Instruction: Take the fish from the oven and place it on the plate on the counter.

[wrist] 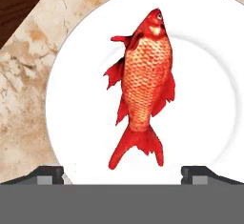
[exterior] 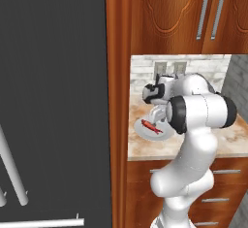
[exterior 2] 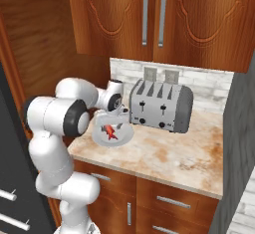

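The red-orange fish (wrist: 143, 85) lies flat on the round white plate (wrist: 205, 99), its forked tail pointing toward my hand. My gripper (wrist: 121, 173) hovers just above it, open, with both dark fingertips (wrist: 47, 173) wide apart and clear of the fish. From the left base view the fish (exterior: 151, 126) rests on the plate (exterior: 162, 136) under the gripper (exterior: 157, 111). In the right base view the fish (exterior 2: 110, 131) and plate (exterior 2: 124, 137) sit at the counter's (exterior 2: 164, 153) left end, below the gripper (exterior 2: 112, 121). The black fridge (exterior: 48, 101) stands to the left.
A silver toaster (exterior 2: 160, 106) stands on the counter just right of the plate, against the tiled back wall. A wooden cabinet side (exterior: 117, 101) borders the counter on the left. Upper cabinets (exterior 2: 149, 19) hang overhead. Grey bars (exterior: 14, 173) of the fridge show low on the left.
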Robot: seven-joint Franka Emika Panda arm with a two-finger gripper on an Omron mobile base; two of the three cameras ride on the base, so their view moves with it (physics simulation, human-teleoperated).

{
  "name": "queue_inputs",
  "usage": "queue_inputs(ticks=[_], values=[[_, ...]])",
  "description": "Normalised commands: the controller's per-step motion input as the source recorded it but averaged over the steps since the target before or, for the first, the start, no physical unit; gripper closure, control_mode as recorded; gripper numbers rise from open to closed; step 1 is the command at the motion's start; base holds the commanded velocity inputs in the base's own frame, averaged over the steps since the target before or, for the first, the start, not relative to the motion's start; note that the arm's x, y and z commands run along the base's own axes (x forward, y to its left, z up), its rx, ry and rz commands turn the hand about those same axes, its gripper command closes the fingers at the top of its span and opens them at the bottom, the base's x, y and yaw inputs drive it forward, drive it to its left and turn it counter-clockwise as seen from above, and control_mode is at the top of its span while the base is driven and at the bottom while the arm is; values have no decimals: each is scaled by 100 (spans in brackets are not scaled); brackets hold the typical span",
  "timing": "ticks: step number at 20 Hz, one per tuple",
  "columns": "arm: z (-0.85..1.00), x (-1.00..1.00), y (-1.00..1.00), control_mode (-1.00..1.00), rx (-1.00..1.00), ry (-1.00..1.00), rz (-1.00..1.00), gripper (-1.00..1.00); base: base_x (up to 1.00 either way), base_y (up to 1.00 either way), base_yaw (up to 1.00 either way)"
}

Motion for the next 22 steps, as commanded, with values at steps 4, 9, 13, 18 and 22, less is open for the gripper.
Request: queue_inputs(ticks=[4,9,13,18,22], values=[[46,-100,0,-100,2,-8,0,-100,0,0,0],[75,-98,-2,-100,2,-3,0,-100,0,0,0],[98,-86,-10,-100,1,0,0,-100,0,0,0],[100,-92,0,-100,0,0,1,-100,0,0,0],[100,-65,17,-100,0,-7,13,-100,0,0,0]])
